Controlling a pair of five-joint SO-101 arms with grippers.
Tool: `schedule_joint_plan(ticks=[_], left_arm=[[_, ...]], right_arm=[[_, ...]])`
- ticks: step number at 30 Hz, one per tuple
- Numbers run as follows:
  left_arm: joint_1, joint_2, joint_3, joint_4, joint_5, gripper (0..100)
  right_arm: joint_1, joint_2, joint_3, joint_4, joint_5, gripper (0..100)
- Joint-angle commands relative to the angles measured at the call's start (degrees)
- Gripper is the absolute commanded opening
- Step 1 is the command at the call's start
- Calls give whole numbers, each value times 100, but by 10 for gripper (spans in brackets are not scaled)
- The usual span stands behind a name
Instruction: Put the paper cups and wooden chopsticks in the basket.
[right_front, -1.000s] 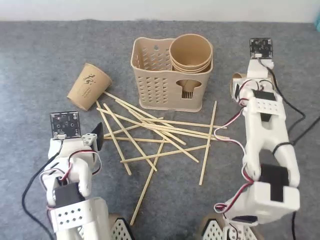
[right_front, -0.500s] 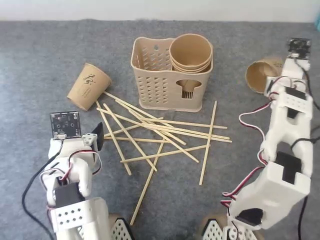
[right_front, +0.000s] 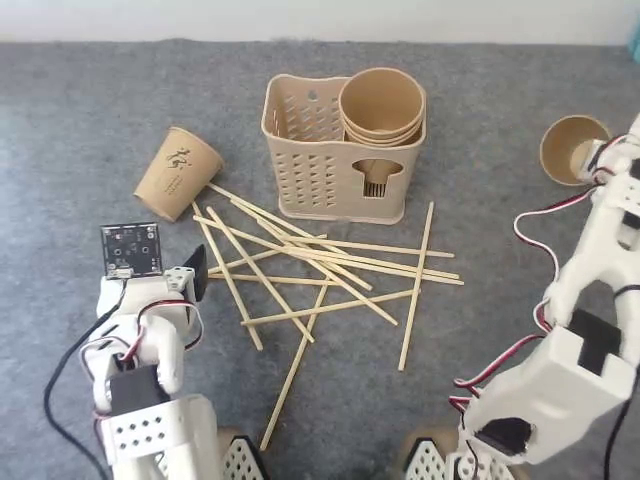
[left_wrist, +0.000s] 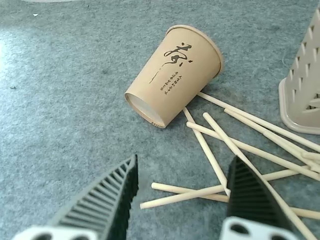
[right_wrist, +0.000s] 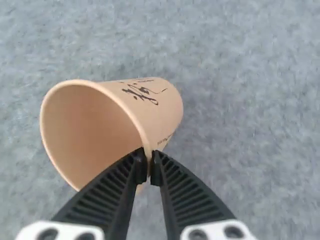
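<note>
While the right gripper (right_wrist: 148, 162) has its fingers (right_wrist: 120, 185) pressed almost together on the lip of a paper cup (right_wrist: 110, 125), the grip is a pinch on one thin wall, apparently one finger inside the mouth and one outside. Such a cup is very light and crushes easily. The rolled lip is its stiffest part, so this seems a sound place to hold it, though the cup could swing about so small a contact. It is tilted, mouth open toward the wrist camera.

In the high view this held cup (right_front: 572, 148) sits far to the right, well apart from the basket (right_front: 310, 170), with bare grey carpet (right_front: 490, 130) between them. That leaves open room for a carry. Nested cups (right_front: 382, 105) fill the basket's right side up past the rim, so another cup would have to come in above them, mouth up. The left side looks free.

The left gripper (left_wrist: 183, 172) hangs spread wide and holds nothing, low over the carpet by the near ends of the chopsticks (right_front: 320, 265). These are stiff, thin and smooth, likely to roll. They lie crossed over one another in front of the basket, so lifting one may drag its neighbours. A second cup (left_wrist: 172, 75) lies on its side beyond them, with chopstick ends touching or just beside it.
</note>
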Motion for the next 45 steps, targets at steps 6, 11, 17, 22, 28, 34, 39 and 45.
schedule_joint_plan(ticks=[6, 11, 17, 22, 28, 34, 39, 45], left_arm=[[53, -79, 13, -158, 35, 275], [53, -79, 13, -158, 35, 275], [53, -79, 13, -158, 35, 275], [53, -79, 13, -158, 35, 275], [53, -79, 22, -158, 26, 275], [53, -79, 31, -229, 18, 275], [53, -79, 119, -387, 18, 275], [53, -79, 119, -387, 9, 275]], right_arm=[[-286, -75, -2338, 2853, -800, 9], [-585, -127, -3253, 3890, -1143, 9], [-998, -136, -4571, 4611, -1829, 9], [-1543, -136, -6066, 5209, -2409, 9], [-2492, -136, -7622, 5578, -2936, 9], [-3521, -268, -8114, 5578, -3068, 9], [-4189, -927, -7446, 5587, -3015, 9], [-4585, -2211, -5565, 5560, -2611, 9]])
